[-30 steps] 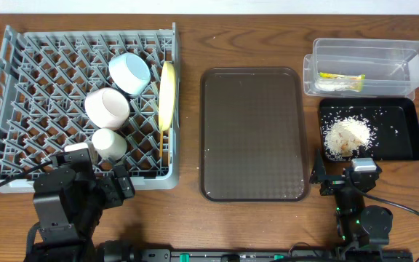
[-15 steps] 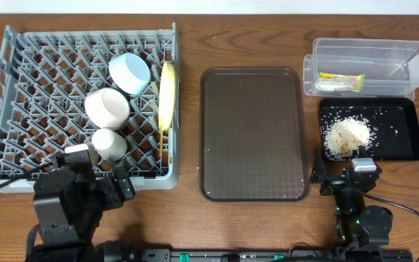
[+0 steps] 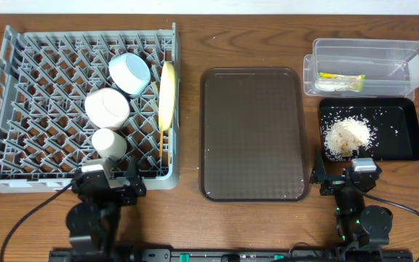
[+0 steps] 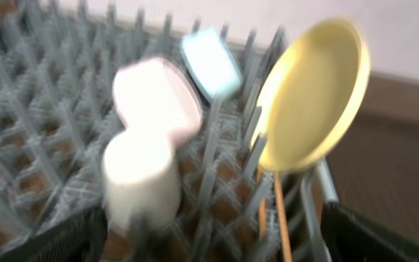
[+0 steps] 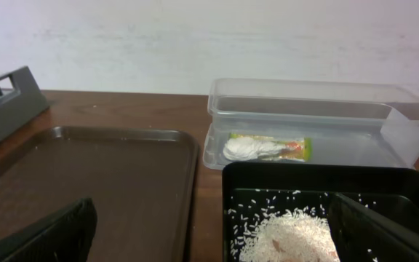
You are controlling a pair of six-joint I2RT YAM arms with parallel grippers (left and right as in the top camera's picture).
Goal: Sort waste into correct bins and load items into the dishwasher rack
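Observation:
The grey dishwasher rack [image 3: 42, 87] at the left holds a light blue bowl [image 3: 129, 73], a white bowl [image 3: 108, 108], a small white cup [image 3: 109, 143] and a yellow plate [image 3: 167, 94] on edge. Thin chopsticks [image 4: 281, 218] lie in the rack below the plate. My left gripper [image 3: 109, 183] stands open at the rack's front edge, holding nothing. At the right, the snack wrapper [image 3: 342, 81] lies in the clear container [image 3: 369, 45]. The rice heap [image 3: 348, 137] sits in the black tray [image 3: 406, 124]. My right gripper [image 3: 342, 178] is open just in front of that tray.
A large dark brown serving tray [image 3: 252, 135] lies between the rack and the bins with nothing on it. Loose rice grains are scattered across the black tray's floor [image 5: 304, 178]. Both arm bases sit at the table's front edge.
The left arm has drawn back and shifted right along the rack's front edge, and its wrist view is blurred by motion. The right arm has not moved.

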